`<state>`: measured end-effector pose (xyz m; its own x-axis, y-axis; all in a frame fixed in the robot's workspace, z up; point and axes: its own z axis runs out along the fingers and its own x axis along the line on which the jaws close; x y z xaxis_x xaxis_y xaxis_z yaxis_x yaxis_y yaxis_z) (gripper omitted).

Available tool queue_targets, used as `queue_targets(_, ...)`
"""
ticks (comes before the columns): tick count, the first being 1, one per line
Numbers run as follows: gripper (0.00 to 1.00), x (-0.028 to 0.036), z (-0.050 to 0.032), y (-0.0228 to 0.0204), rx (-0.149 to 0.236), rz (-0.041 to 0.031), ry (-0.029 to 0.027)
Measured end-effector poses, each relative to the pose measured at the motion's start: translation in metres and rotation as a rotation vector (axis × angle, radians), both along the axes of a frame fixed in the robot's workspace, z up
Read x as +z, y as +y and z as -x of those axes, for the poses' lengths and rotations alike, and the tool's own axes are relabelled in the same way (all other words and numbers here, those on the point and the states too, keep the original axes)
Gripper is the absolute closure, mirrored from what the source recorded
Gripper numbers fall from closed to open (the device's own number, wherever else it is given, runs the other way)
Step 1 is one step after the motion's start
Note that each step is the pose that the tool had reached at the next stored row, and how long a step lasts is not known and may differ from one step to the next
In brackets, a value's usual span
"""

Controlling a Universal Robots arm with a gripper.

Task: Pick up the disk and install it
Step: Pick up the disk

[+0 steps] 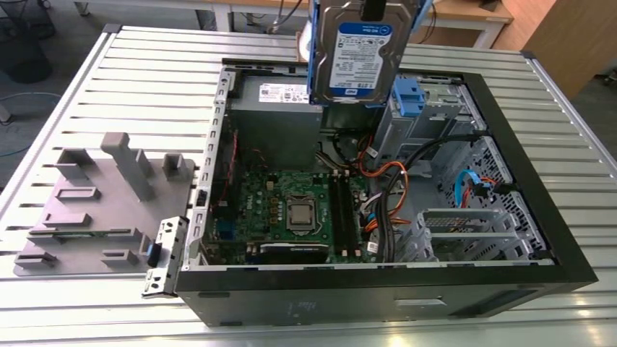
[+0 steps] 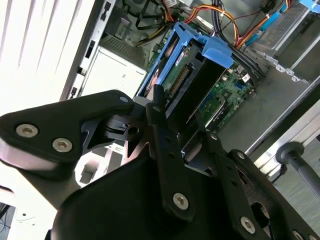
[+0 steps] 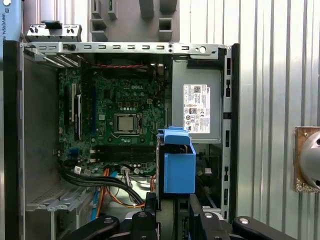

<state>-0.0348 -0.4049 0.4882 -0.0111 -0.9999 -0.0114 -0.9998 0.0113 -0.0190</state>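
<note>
The disk (image 1: 359, 54), a silver drive with a blue-and-white label in a blue plastic carrier, hangs upright over the far side of the open computer case (image 1: 540, 217). It hovers above the power supply box (image 1: 279, 116) and beside the drive cage (image 1: 424, 116). My gripper (image 1: 372, 9) holds it from above. In both wrist views the black fingers (image 2: 161, 131) clamp the disk's end, and the blue carrier (image 2: 200, 55) points down toward the motherboard. Seen edge-on, the disk (image 3: 177, 167) sits between the gripper (image 3: 172, 207) fingers, next to the power supply box (image 3: 197, 107).
Inside the case lie the green motherboard (image 1: 289, 210) and orange, black and blue cables (image 1: 395, 188). The drive cage carries a blue plastic handle (image 1: 409, 97). A grey moulded fixture (image 1: 106, 195) rests on the slatted metal table (image 1: 97, 79) at the exterior view's left.
</note>
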Motion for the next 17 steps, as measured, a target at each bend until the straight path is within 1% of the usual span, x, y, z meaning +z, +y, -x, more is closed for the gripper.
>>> queue_targets(4,0.65,0.0,0.0,-0.0069,0.0,0.0001,0.0001)
queue_targets(9,0.65,-0.0001,0.0,-0.017,0.0,0.0001,0.0)
queue_targets(11,0.65,-0.0001,0.0,-0.0217,0.0,0.0001,0.0)
queue_targets(17,0.65,-0.0003,0.0,-0.0375,0.0,0.0,0.0)
